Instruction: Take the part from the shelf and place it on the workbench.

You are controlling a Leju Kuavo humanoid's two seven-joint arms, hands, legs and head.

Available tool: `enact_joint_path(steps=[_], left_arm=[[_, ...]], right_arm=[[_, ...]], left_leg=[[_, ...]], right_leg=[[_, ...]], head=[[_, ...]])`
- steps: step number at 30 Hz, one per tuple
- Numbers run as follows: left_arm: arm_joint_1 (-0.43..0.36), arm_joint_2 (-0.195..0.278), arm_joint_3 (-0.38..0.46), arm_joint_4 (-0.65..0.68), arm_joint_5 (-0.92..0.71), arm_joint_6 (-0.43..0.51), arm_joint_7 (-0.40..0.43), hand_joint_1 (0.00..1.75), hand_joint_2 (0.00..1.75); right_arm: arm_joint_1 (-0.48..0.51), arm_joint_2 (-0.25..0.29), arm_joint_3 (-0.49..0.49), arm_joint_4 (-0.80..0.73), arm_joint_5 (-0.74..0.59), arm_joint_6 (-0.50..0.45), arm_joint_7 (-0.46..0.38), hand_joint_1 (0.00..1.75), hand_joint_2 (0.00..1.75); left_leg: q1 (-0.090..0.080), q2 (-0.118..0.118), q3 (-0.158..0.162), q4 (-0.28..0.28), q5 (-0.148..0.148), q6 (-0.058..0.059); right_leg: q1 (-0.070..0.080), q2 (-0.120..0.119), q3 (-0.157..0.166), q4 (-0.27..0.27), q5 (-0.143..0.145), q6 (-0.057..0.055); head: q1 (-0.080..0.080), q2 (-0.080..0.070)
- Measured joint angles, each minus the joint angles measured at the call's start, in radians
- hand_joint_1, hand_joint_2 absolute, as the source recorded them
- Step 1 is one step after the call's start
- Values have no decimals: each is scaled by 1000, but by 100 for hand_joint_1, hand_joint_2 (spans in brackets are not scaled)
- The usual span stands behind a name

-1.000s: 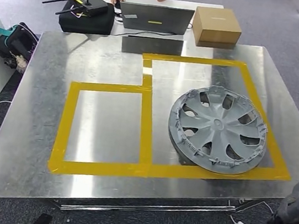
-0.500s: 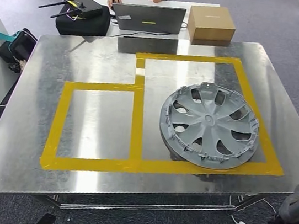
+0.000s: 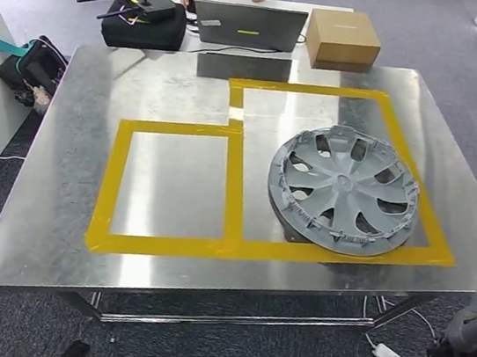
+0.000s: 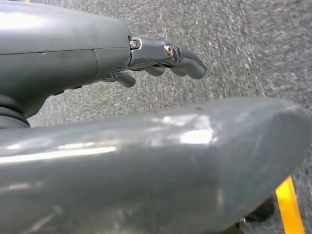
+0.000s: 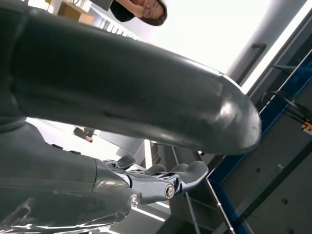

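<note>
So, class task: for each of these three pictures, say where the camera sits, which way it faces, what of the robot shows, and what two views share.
Head view: high on the robot, facing forward and down at the workbench and hubcap; grey robot parts at the lower right.
Left wrist view: behind the left hand, facing carpeted floor.
Right wrist view: behind the right hand, facing upward toward a person.
Shared: both wrist views show an empty hand with spread fingers; the person at the far desk also appears in the head view.

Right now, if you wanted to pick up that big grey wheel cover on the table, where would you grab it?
Probably by the rim of the wheel cover, at the near edge, coming in from the robot's side of the workbench. It seems to lie tilted, and that edge reaches over the yellow tape, closest to the robot. The spoke openings could offer a second hold.
</note>
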Motion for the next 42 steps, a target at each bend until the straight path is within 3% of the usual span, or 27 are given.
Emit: enact_joint_path(steps=[3,4,5,6,9,10,11,13,15,16,18,19,20,21,23,25,26,29,30,32,34,35,36,37,40,42], left_arm=[[0,-1,1,0,9,-2,-3,0,0],[1,-2,1,0,12,-3,-3,0,0],[2,-2,1,0,15,-3,-4,0,0],[2,-2,2,0,17,-4,-4,0,0],[3,-3,7,0,18,-4,-4,0,0],[3,-3,8,0,18,-4,-4,0,0],[3,-3,9,0,19,-4,-4,0,0],[3,-5,12,0,21,-4,-4,0,0],[3,-6,17,0,23,-5,-8,0,0],[3,-6,19,0,23,-5,-11,0,0],[3,-7,22,0,23,-6,-16,0,0],[3,-8,22,0,23,-6,-17,0,0],[3,-8,23,0,21,-6,-18,0,0],[3,-8,23,0,19,-6,-18,0,0],[2,-7,23,0,13,-6,-18,0,0],[-2,-6,23,0,7,-6,-18,0,0],[-4,-6,23,0,5,-6,-18,0,0],[-8,-7,23,0,1,-7,-18,0,0],[-8,-6,23,0,0,-7,-18,0,0],[-8,-3,24,0,-4,-6,-18,0,0],[-7,-2,24,0,-6,-6,-17,0,0],[-6,-2,24,0,-7,-6,-17,0,0],[-6,-2,24,0,-8,-6,-17,0,0],[-5,-2,24,0,-8,-6,-17,0,0],[-4,-3,24,0,-10,-5,-17,0,0],[-3,-3,24,0,-13,-3,-16,0,0]], right_arm=[[-3,0,-1,1,4,0,4,0,0],[-4,0,0,1,5,2,5,0,0],[-5,0,0,2,7,4,8,0,0],[-6,0,0,2,9,6,11,0,0],[-16,0,0,3,14,10,16,0,0],[-20,0,0,2,15,10,16,0,0],[-22,0,0,2,16,10,16,0,0],[-22,0,0,1,19,7,14,0,0],[-23,0,-1,0,20,3,10,0,0],[-22,0,-1,0,18,0,8,0,0],[-20,0,-4,-1,10,-3,5,0,0],[-19,0,-6,-1,6,-3,4,0,0],[-19,0,-7,-2,3,-3,4,0,0],[-19,0,-8,-2,2,-2,3,0,0],[-19,0,-9,-2,7,0,2,0,0],[-22,0,-9,-2,17,2,2,0,0],[-23,0,-9,-1,21,3,2,0,0],[-24,0,-8,-1,27,3,4,0,0],[-23,0,-8,-1,28,1,6,0,0],[-22,0,-8,0,29,-4,12,0,0],[-21,0,-8,2,29,-6,15,0,0],[-19,0,-8,3,29,-7,16,0,0],[-18,0,-8,4,29,-7,16,0,0],[-16,0,-8,5,29,-7,17,0,0],[-15,0,-8,4,25,-7,18,0,0],[-12,0,-10,4,22,-7,19,0,0]], left_leg=[[-3,2,-20,-1,17,14],[-5,2,-28,0,23,16],[-7,2,-35,0,28,16],[-8,2,-41,0,33,15],[-11,1,-52,1,46,8],[-11,0,-54,2,50,3],[-11,0,-55,3,54,-3],[-11,0,-58,1,63,-15],[-10,0,-69,17,42,-28],[-9,0,-83,51,10,-34],[-6,1,-130,175,-77,-45],[-4,1,-150,237,-107,-49],[-3,1,-158,275,-119,-51],[-2,1,-148,277,-111,-52],[1,2,-69,167,-58,-53],[2,0,17,31,-23,-47],[1,-2,36,-4,-19,-42],[-1,-4,28,-15,-13,-14],[-1,-2,22,-16,-8,-5],[0,0,9,-17,5,11],[-3,1,-7,-16,17,17],[-5,1,-15,-16,22,18],[-6,1,-21,-15,28,17],[-7,1,-27,-15,33,16],[-10,0,-35,-14,45,7],[-11,0,-40,-13,54,-3]], right_leg=[[1,-1,-65,181,-121,5],[1,-1,-80,238,-148,4],[2,-1,-80,264,-157,3],[3,-1,-58,247,-146,1],[10,-1,85,36,-82,-11],[13,0,117,-15,-72,-14],[16,0,129,-40,-71,-17],[18,1,121,-45,-65,-27],[14,-1,115,-49,-54,-41],[11,-2,111,-51,-45,-48],[10,-5,95,-51,-31,-55],[10,-5,85,-50,-24,-55],[10,-5,76,-50,-18,-54],[10,-5,69,-50,-12,-52],[8,-5,58,-49,-2,-46],[10,-5,51,-47,5,-37],[11,-5,49,-46,9,-31],[10,-4,38,-43,18,-13],[9,-4,29,-31,5,-8],[8,-3,-9,55,-62,-2],[8,-3,-57,196,-140,3],[8,-3,-68,243,-159,3],[9,-3,-60,251,-157,2],[9,-3,-30,215,-138,-1],[12,-2,113,-3,-71,-9],[16,0,144,-62,-66,-15]], head=[[3,0],[3,0],[3,0],[3,0],[2,0],[2,0],[3,0],[4,0],[3,0],[2,0],[-1,0],[-1,0],[-1,0],[-1,0],[-1,0],[-1,0],[-2,0],[-2,0],[0,0],[3,0],[5,0],[5,0],[5,0],[5,0],[4,0],[4,0]])
